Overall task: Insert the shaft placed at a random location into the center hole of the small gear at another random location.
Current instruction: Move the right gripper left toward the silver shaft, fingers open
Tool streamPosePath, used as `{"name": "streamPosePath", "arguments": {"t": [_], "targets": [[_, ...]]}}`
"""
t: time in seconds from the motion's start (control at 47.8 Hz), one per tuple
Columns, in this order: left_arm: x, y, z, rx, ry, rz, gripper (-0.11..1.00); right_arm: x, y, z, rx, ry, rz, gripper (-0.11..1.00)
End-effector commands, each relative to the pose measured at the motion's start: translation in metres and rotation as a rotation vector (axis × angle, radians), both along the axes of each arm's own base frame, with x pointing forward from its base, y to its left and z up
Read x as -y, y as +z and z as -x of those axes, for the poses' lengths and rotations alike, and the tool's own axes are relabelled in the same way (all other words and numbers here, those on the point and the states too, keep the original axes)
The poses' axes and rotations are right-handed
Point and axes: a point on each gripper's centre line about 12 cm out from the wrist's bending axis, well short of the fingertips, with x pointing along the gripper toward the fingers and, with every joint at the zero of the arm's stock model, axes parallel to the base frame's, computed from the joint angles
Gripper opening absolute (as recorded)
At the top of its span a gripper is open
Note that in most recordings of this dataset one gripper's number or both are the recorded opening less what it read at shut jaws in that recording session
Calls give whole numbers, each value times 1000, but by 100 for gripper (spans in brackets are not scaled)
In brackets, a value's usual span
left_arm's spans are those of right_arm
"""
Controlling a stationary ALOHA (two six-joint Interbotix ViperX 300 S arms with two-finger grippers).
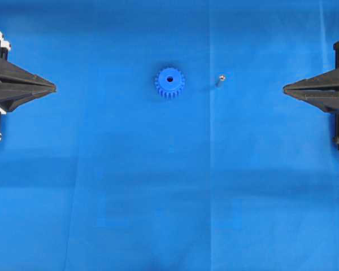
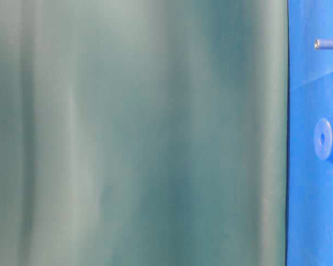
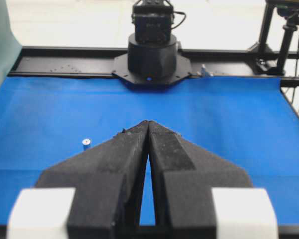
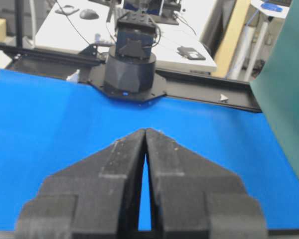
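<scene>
I see the small gear (image 1: 169, 83) on the blue surface (image 1: 158, 197), the shaft (image 1: 220, 79) just right of it, my left end effector (image 1: 54, 87) and right end effector (image 1: 285, 88) both closed, holding nothing

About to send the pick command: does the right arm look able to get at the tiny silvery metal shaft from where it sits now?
Probably yes. The tiny silvery metal shaft stands alone on the blue cloth, with nothing between it and the shut right gripper. The small blue plastic gear lies beyond it, apart.

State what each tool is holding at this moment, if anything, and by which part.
Nothing is held. The left tool and right tool are both shut and empty; the shaft and small gear lie on the cloth.
</scene>
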Motion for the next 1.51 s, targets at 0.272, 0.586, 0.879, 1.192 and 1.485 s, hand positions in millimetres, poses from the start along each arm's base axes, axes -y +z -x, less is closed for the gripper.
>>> {"name": "streamPosePath", "arguments": {"t": [0.272,0.586,0.879,1.192,1.485], "targets": [[0,9,1,26,-2,-9,0,2,-5,-11,-32,-11,-6,-6],[0,7,1,20,-2,-3,0,21,-32,-31,-95,-94,-43,-2],[0,6,2,18,-2,-1,0,40,-82,-60,-204,-184,-102,69],[0,3,2,12,-2,0,0,62,-138,-81,-307,-295,-154,75],[0,2,3,11,-2,0,0,69,-175,-92,-386,-351,-181,74]]}}
